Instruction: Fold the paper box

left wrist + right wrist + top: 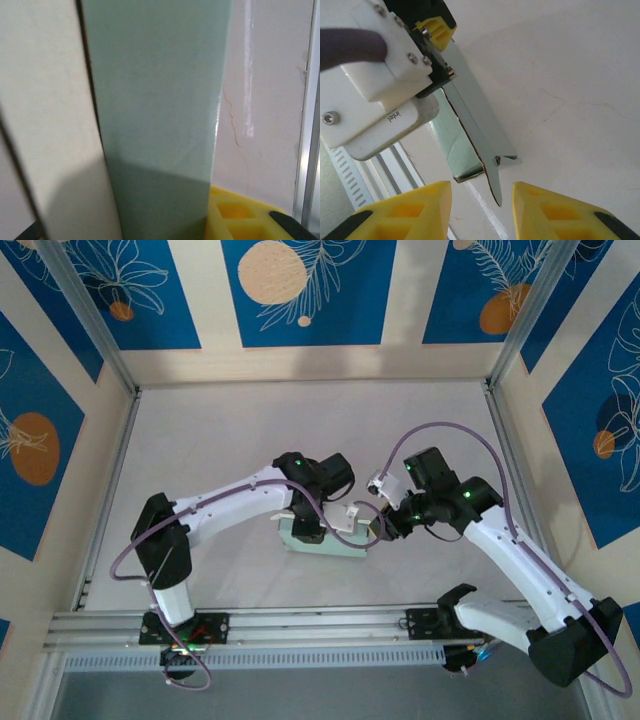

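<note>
I see the box (330,544) at centre-front in my top view: pale grey-green card, partly folded, with one thin panel raised.

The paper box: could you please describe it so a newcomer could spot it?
Start at the pale table inside the blue-patterned walls. Near its front rail, at the centre, sits the paper box. It is the only partly folded, pale green card piece there.

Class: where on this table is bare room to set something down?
Free: the far half of the table, up to the back wall. Crowded: near middle, where left claw and right claw meet at the paper box.
</note>
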Motion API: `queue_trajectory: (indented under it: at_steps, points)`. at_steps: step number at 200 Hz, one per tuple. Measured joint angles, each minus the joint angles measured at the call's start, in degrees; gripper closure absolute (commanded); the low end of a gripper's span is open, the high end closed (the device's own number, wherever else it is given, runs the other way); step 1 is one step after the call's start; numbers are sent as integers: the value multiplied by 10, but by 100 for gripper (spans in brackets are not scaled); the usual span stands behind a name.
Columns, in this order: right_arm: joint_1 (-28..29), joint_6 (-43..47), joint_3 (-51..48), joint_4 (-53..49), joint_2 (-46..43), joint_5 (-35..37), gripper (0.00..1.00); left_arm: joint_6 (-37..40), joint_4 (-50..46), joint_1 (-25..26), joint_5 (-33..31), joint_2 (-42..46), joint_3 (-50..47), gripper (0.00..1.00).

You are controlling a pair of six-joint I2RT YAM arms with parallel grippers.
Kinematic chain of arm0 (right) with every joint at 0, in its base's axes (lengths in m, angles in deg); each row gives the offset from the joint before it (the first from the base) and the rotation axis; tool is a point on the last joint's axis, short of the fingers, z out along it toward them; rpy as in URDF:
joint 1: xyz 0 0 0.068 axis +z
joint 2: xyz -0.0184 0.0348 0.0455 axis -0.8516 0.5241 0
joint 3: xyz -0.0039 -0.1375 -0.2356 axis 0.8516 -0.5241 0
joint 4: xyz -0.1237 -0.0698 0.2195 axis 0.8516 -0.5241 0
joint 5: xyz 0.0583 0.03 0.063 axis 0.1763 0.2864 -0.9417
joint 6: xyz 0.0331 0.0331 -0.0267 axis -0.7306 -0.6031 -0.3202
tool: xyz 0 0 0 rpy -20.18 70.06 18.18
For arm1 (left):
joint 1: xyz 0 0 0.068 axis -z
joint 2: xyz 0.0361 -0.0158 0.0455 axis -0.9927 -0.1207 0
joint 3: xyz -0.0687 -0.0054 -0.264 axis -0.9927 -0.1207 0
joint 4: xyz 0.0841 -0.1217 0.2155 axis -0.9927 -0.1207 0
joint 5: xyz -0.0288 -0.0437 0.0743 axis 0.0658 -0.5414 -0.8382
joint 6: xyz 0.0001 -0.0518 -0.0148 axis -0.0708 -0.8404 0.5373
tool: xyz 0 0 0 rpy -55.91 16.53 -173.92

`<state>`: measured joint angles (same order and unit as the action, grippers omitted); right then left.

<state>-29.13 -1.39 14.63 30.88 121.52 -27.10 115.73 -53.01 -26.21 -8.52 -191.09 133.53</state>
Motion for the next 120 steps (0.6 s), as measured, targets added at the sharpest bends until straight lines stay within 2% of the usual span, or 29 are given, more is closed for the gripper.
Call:
queue_trajectory:
  at_steps: [59,120]
  points:
    - [1,1,0,7,24,2,69,0,6,0,5,0,0,68]
    - [8,12,0,5,27,18,91,0,7,-1,5,0,0,69]
